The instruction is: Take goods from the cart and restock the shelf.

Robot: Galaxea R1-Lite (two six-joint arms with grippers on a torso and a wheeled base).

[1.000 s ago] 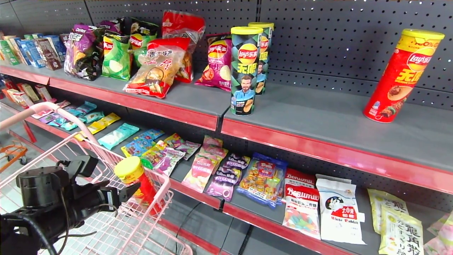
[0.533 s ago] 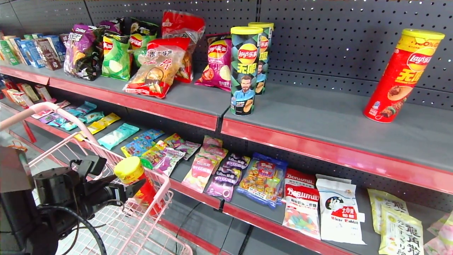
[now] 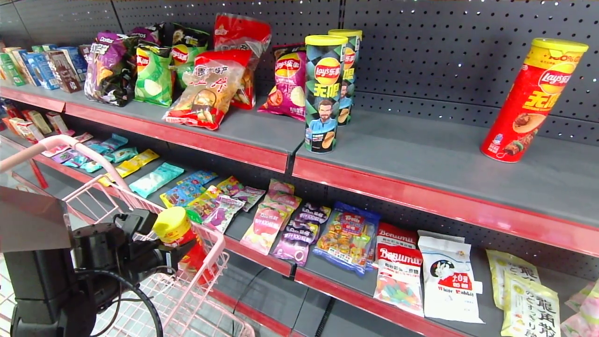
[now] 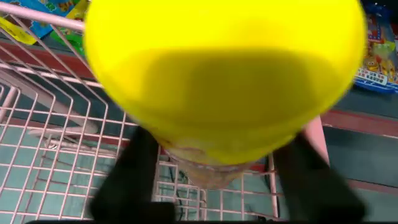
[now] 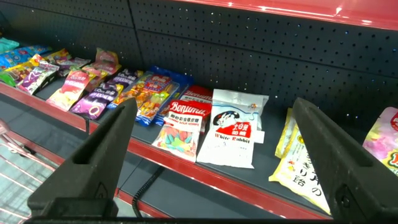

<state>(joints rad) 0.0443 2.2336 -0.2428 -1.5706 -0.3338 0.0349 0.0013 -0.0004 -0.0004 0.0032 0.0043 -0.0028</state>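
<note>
While in cart [image 3: 220,234], can [image 3: 172,223] inside left gripper [image 4: 221,177]

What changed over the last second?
The left hand pushed forward into the cart and closed in on the red can. It now sits around the can just under the yellow lid; a firm grip isn't confirmed. Can, cart and everything on the shelf stayed put.

— Which item is it?
— A red chip can [image 3: 182,237] with a yellow lid [image 4: 224,81]. It stands slightly tilted in the pink wire cart [image 3: 213,243], at the corner nearest the shelf. My left end effector [image 3: 177,248] clasps it just under the lid.
— And the shelf?
— The shelf [image 3: 421,159] is grey and red-edged, with a matching red can [image 3: 531,100] upright at its right.
</note>
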